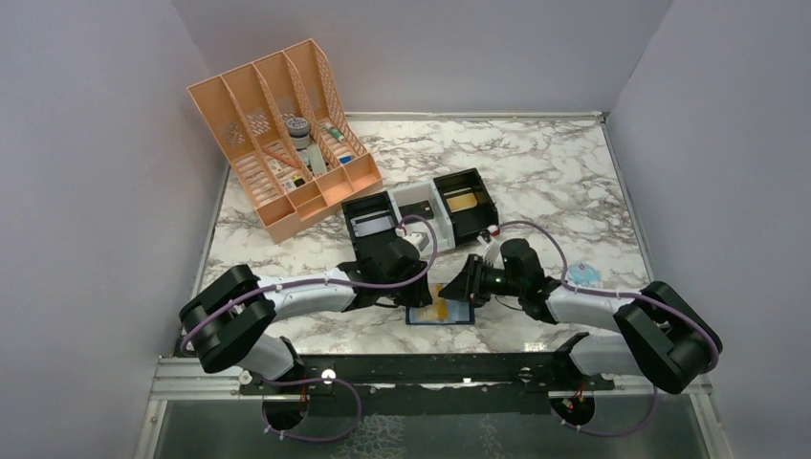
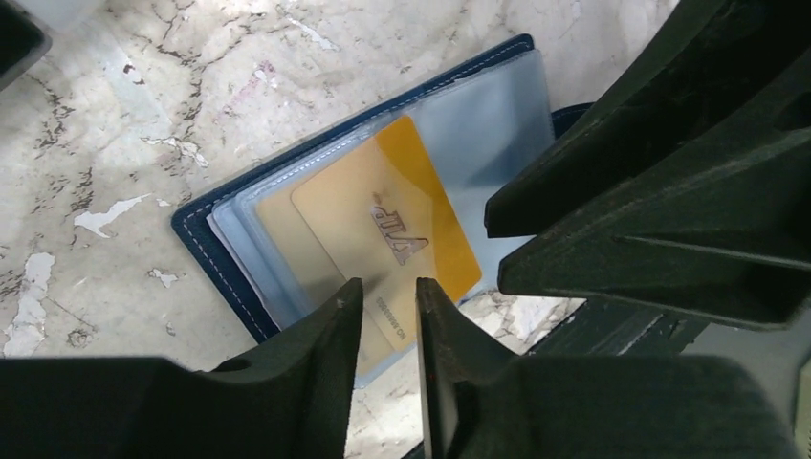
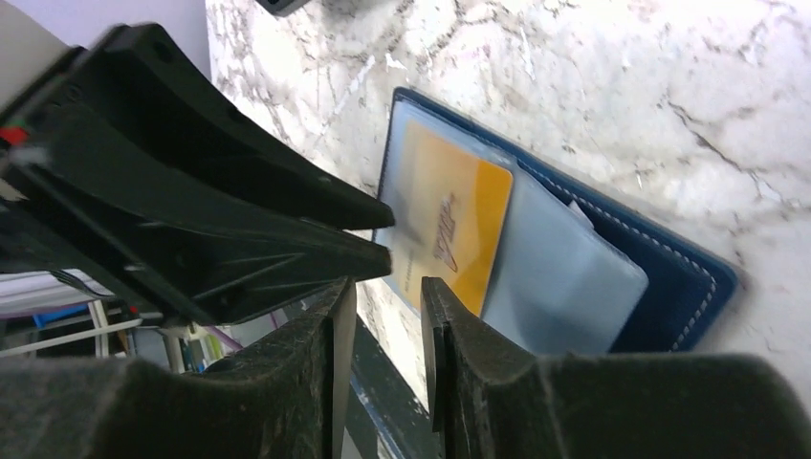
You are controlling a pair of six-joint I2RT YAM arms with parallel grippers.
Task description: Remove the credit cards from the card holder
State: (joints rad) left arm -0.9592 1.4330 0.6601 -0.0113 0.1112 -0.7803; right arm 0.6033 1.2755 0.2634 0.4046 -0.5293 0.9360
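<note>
Credit card [image 2: 383, 220] is poking from card holder [image 2: 215, 258], long axis running straight at your L gripper [image 2: 389, 287]; R gripper [image 3: 389, 287] crowding beside. Both narrow, hold unclear.

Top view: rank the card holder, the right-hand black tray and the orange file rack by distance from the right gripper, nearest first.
From the right gripper:
1. card holder, just under its tips, toward the near table edge.
2. black tray, directly behind it, mid-table.
3. orange file rack, far back-left corner.
</note>
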